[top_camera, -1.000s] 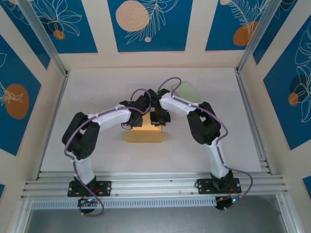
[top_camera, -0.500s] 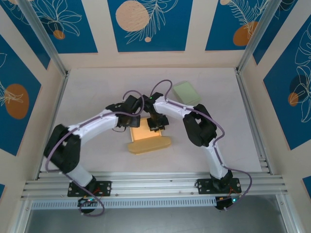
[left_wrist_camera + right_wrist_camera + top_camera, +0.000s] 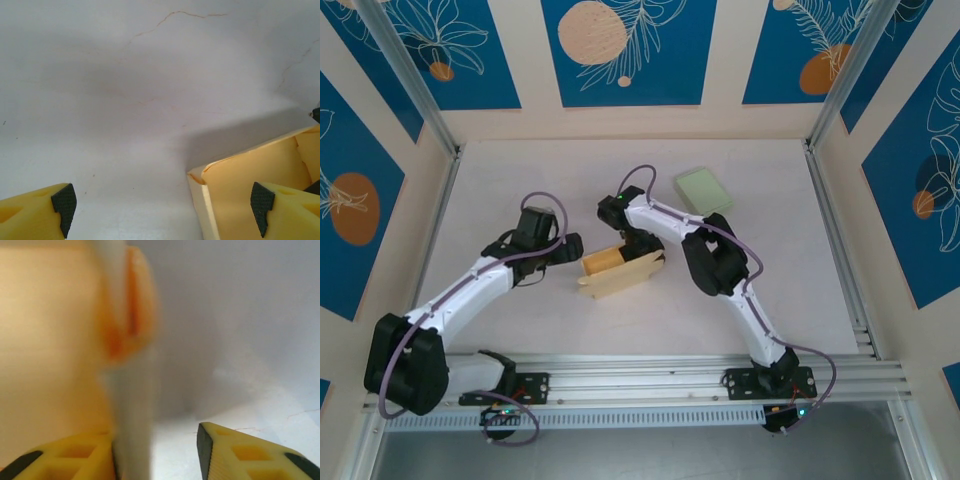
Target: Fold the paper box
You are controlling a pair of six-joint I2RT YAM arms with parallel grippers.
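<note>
One paper box (image 3: 618, 272) lies between left hand (image 3: 566, 248) and right hand (image 3: 643, 244).

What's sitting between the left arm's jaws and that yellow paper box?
Nothing visible. The paper box lies right in front of the left jaws, which are open, toward their right side, with just bare white table between them.
</note>
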